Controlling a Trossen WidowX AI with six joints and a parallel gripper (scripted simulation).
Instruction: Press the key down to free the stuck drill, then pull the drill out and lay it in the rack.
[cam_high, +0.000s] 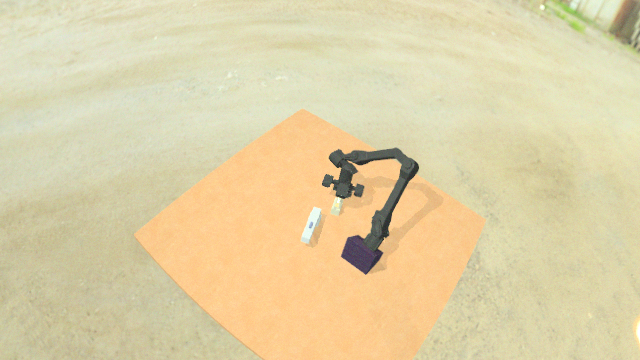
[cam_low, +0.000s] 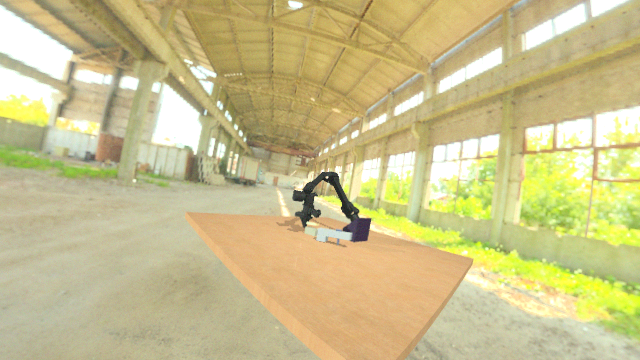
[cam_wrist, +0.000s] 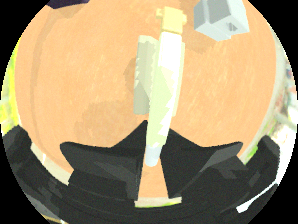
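Observation:
My gripper (cam_high: 340, 198) (cam_low: 305, 226) (cam_wrist: 157, 126) points down and is shut on the drill (cam_wrist: 169, 55), near its pale blue end. The drill is long and pale green-white, with a yellow lugged end that points away from the fingers. The drill is out of the pale blue-grey housing (cam_high: 306, 236) (cam_low: 327, 234) (cam_wrist: 217, 19). In the wrist view it crosses over the cream rack (cam_high: 335, 212) (cam_low: 311, 231) (cam_wrist: 144, 75), hiding its middle; I cannot tell whether they touch. A small blue key (cam_high: 311, 225) shows on the housing.
The dark purple arm base (cam_high: 357, 256) (cam_low: 361, 230) (cam_wrist: 70, 2) stands on the orange-brown table (cam_high: 225, 225) (cam_low: 350, 280), near the housing. The housing lies close beside the rack. The table's edges drop to the ground.

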